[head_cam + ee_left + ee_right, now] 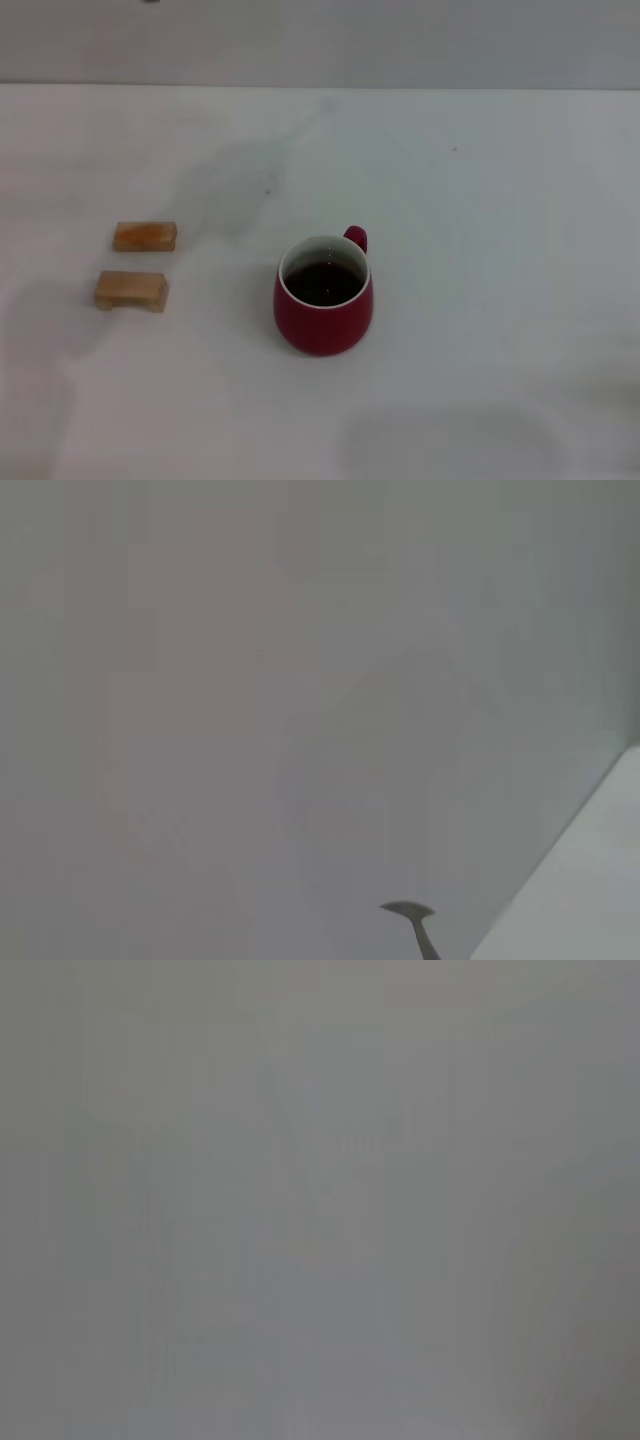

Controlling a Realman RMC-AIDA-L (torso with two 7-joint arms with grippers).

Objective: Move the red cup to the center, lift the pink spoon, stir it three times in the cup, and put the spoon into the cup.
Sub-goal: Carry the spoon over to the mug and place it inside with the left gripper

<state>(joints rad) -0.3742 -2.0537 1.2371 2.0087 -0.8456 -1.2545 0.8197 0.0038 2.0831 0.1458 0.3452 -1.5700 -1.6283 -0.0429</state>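
Observation:
The red cup (323, 296) stands upright near the middle of the white table (480, 250) in the head view, with dark liquid inside and its small handle pointing toward the far side. In the left wrist view, the grey metal bowl and neck of the pink spoon (409, 913) show at the picture's edge against a plain grey background. Its handle is cut off, and what holds it is hidden. Neither gripper shows in any view. The right wrist view is plain grey.
Two small tan wooden blocks (145, 236) (131, 290) lie side by side on the table left of the cup. A corner of the white table (585, 880) shows in the left wrist view.

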